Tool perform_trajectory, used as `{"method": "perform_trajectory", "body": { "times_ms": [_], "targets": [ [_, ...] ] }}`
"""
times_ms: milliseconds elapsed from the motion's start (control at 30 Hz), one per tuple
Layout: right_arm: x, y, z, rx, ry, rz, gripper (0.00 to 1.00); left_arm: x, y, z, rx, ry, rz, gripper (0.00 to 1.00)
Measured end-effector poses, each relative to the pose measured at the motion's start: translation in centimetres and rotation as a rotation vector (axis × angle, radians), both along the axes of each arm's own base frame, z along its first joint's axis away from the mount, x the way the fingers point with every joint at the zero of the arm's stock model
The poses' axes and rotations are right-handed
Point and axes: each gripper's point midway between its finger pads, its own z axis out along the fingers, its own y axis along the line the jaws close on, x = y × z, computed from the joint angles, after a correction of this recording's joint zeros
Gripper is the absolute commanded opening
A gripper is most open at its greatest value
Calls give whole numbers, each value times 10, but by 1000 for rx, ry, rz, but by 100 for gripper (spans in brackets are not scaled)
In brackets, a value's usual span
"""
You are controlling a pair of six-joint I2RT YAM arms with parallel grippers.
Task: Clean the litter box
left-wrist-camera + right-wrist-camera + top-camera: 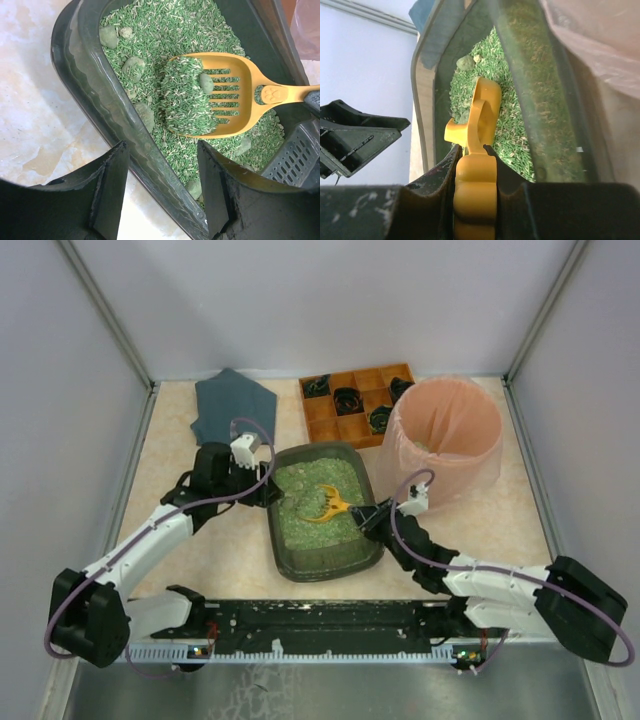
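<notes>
The dark grey-green litter box (330,564) with green granular litter lies at the table's middle. My right gripper (365,518) is shut on the handle of a yellow slotted scoop (330,506), whose blade sits over the litter. In the left wrist view the scoop (235,95) carries a heap of litter and a grey-green clump (205,82); more clumps (132,67) lie in the litter. My left gripper (162,147) is open, its jaws straddling the box's left rim (100,100) with gaps on both sides. The right wrist view shows the right gripper (472,147) clamping the scoop (482,115).
A round pink bag-lined bin (445,435) stands just right of the box. An orange-brown wooden compartment tray (350,405) with dark items is behind it. A dark grey mat (230,405) lies at the back left. Grey walls enclose the table.
</notes>
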Motion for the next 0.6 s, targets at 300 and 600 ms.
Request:
{"method": "perform_trajectory", "body": {
  "times_ms": [300,600],
  "targets": [
    [-5,-36,5,114,-60,-11,0,3,3,15,-12,-60,18,63],
    [-1,-55,31,268,-126,34,0,0,4,24,-30,-105,22,63]
  ]
}}
